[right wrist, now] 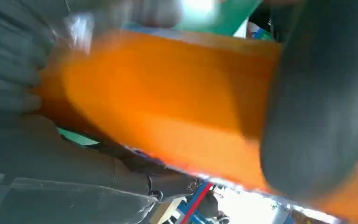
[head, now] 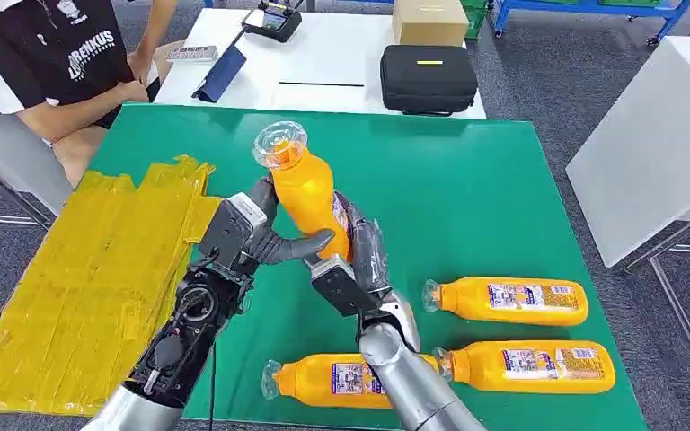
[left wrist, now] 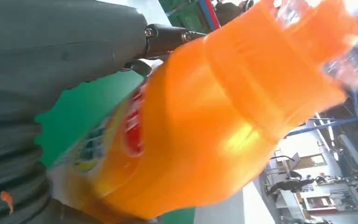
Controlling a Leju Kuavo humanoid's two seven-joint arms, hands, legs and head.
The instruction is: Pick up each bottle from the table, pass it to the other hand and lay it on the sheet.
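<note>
An orange bottle with a clear cap is held upright and slightly tilted above the middle of the green table. My left hand grips its lower body from the left, thumb across the front. On the bottle's right side my right hand also wraps it. Up close, the bottle sits against my left hand, and the bottle lies inside my right hand. Three more orange bottles lie flat: one at right, one at the near right, one near my right forearm. The yellow sheet covers the table's left part.
A person sits at the far left corner. Behind the green table, a white table carries a black case, a cardboard box and a handheld device. Another white table stands to the right.
</note>
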